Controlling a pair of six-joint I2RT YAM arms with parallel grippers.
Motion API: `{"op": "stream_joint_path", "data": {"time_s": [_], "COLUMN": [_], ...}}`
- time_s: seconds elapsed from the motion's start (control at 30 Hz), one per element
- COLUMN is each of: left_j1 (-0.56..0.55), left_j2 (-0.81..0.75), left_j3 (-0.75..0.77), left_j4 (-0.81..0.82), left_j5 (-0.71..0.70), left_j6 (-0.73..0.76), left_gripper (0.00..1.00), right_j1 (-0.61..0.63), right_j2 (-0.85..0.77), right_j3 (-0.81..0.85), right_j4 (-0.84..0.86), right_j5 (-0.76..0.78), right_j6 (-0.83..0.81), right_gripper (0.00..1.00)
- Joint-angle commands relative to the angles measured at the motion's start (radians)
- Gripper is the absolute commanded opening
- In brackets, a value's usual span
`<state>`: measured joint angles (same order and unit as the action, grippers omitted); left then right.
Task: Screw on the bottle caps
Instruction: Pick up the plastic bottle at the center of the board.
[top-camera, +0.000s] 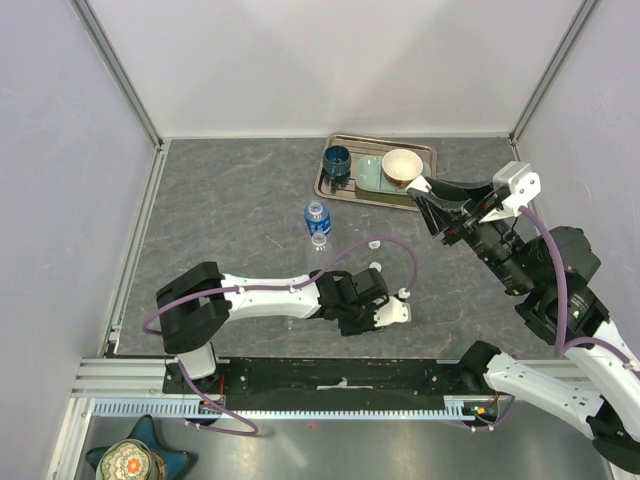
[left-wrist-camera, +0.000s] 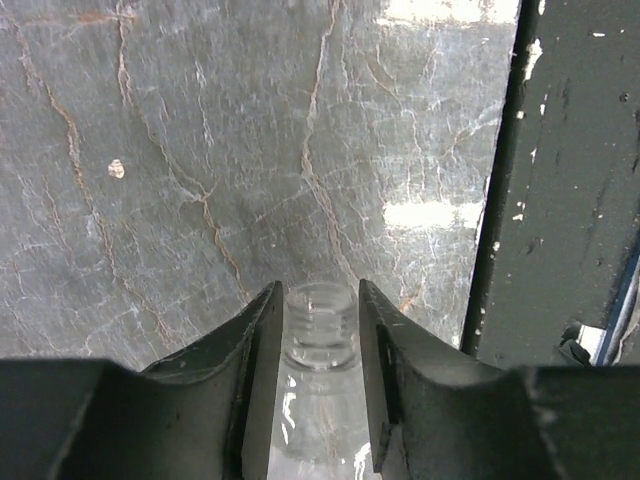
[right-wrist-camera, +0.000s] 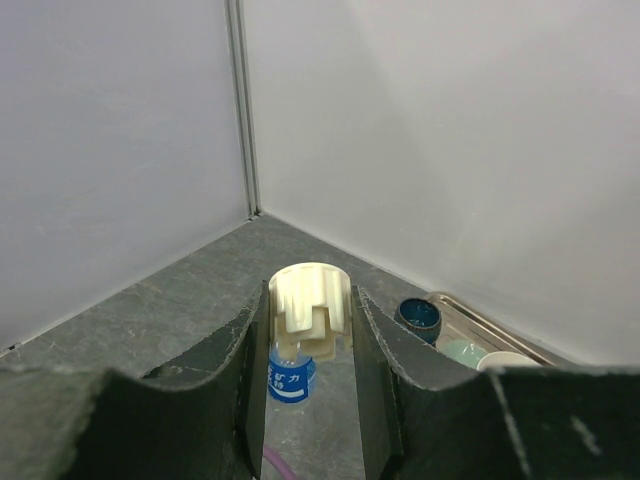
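In the left wrist view my left gripper (left-wrist-camera: 320, 300) is open around the threaded neck of a clear bottle (left-wrist-camera: 318, 400) that has no cap. The grey table lies behind it. From above, that gripper (top-camera: 378, 305) sits low near the front rail. My right gripper (right-wrist-camera: 308, 300) is shut on a cream ribbed bottle cap (right-wrist-camera: 310, 290) and held up in the air. In the top view it (top-camera: 425, 192) hovers by the tray. A blue-labelled bottle (top-camera: 317, 215) stands mid-table, also seen past the cap as the same bottle (right-wrist-camera: 290, 378). Small white caps (top-camera: 374, 243) (top-camera: 375, 266) lie on the table.
A metal tray (top-camera: 340, 190) at the back holds a dark blue cup (top-camera: 337, 160), a pale green dish (top-camera: 370, 172) and a white-and-tan bowl (top-camera: 402, 165). A purple cable (top-camera: 400, 250) loops over the table. The black front rail (left-wrist-camera: 570, 200) runs close to my left gripper.
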<state>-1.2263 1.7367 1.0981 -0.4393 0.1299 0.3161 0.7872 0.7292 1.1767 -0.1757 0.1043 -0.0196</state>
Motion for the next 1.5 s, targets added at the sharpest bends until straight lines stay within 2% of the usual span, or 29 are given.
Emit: {"op": "stream_joint_path", "data": {"time_s": [0.0, 0.03, 0.07, 0.17, 0.5, 0.63, 0.8, 0.87, 1.03, 1.47], "left_j1": [-0.007, -0.007, -0.009, -0.010, -0.015, -0.015, -0.015, -0.019, -0.067, -0.098], "left_j2": [-0.002, -0.005, -0.017, -0.045, -0.160, -0.238, -0.371, -0.416, -0.470, -0.370], "left_j3": [-0.020, -0.021, -0.024, -0.030, 0.031, 0.039, -0.049, -0.134, -0.295, -0.340], "left_j4": [0.042, 0.043, 0.045, 0.044, -0.070, -0.211, -0.337, -0.363, -0.336, -0.171], "left_j5": [-0.035, -0.042, -0.042, -0.062, -0.090, -0.079, -0.024, 0.010, 0.042, -0.067], "left_j6": [0.049, 0.048, 0.049, 0.051, 0.057, 0.078, 0.097, 0.081, 0.055, 0.049], "left_gripper": [0.54, 0.61, 0.74, 0.99, 0.99, 0.99, 0.99, 0.99, 1.00, 0.99], "right_j1": [-0.002, -0.002, -0.002, -0.003, -0.002, -0.002, -0.002, -0.003, -0.002, -0.002], "right_j2": [-0.004, -0.001, -0.001, -0.001, 0.007, 0.013, 0.009, 0.010, 0.022, 0.042], "right_j3": [0.004, 0.005, 0.006, 0.006, 0.026, 0.041, 0.054, 0.060, 0.075, 0.093], "right_j4": [0.008, 0.010, 0.005, 0.002, -0.010, -0.034, -0.047, -0.050, -0.059, -0.065], "right_j5": [0.012, 0.009, 0.009, 0.008, -0.002, -0.005, -0.002, -0.003, -0.002, -0.023], "right_j6": [0.004, 0.004, 0.004, 0.006, 0.007, 0.001, -0.002, -0.005, -0.009, -0.003], "right_gripper": [0.01, 0.02, 0.02, 0.03, 0.03, 0.04, 0.04, 0.04, 0.04, 0.04]}}
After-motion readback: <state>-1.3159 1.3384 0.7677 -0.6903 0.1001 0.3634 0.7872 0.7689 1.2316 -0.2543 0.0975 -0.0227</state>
